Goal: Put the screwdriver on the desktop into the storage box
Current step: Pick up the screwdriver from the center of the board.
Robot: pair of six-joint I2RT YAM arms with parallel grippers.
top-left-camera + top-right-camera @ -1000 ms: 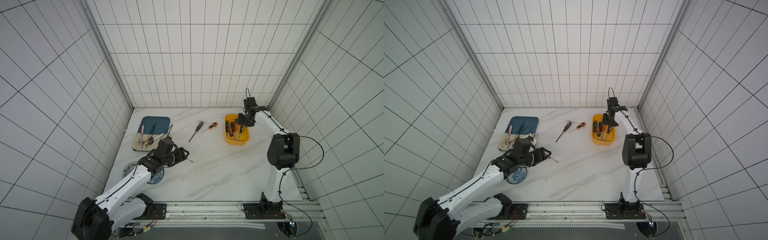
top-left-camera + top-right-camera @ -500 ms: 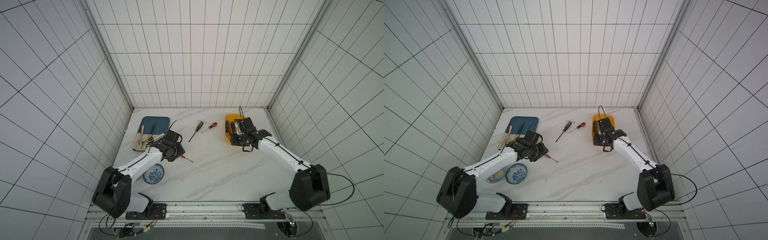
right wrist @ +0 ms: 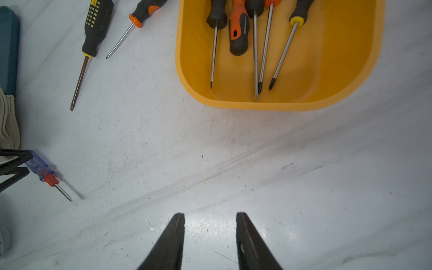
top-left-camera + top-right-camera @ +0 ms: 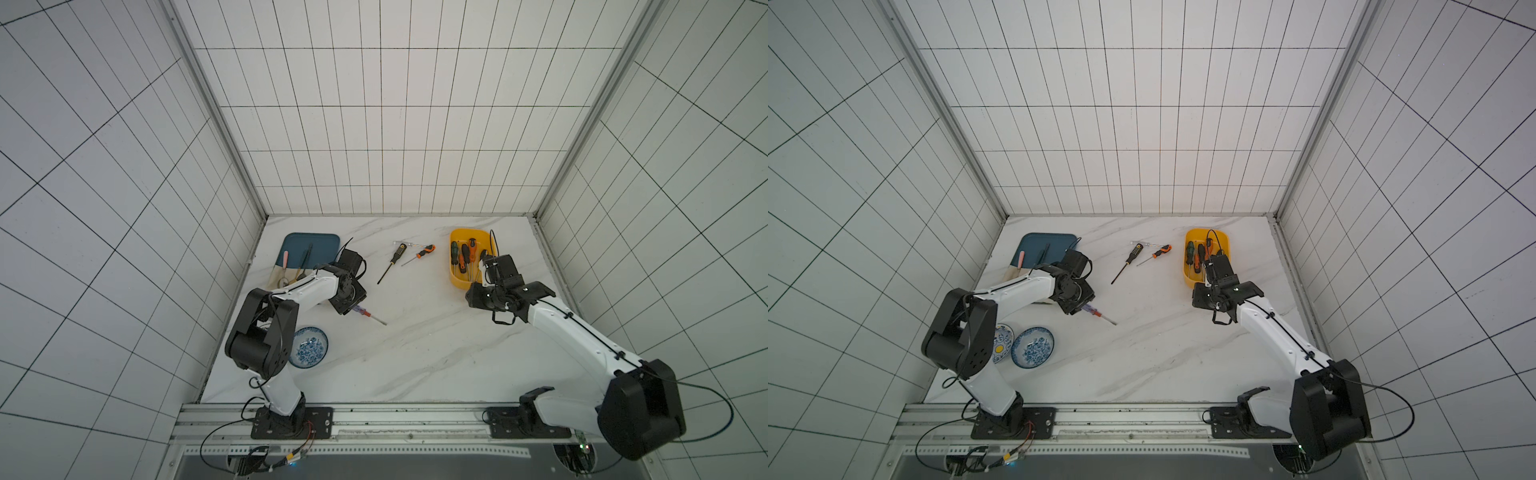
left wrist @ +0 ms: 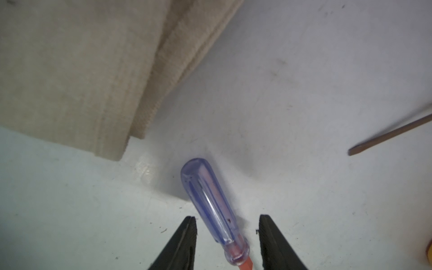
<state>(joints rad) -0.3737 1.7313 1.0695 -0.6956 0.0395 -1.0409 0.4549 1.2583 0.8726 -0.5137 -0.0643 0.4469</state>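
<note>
A screwdriver with a clear blue handle and a red collar lies on the white desktop. It also shows in both top views. My left gripper is open and straddles its handle, with a gap on each side. The yellow storage box holds several screwdrivers. My right gripper is open and empty over bare desktop, just in front of the box. A black-and-yellow screwdriver and an orange-and-black screwdriver lie left of the box.
A dark blue tray with cutlery sits at the back left. A folded beige cloth lies close to the left gripper. A blue patterned bowl and a small plate stand by the left arm's elbow.
The left gripper has settled over the blue-handled screwdriver and its jaws have narrowed. The right gripper has pulled back from above the storage box to the desktop in front of it.
</note>
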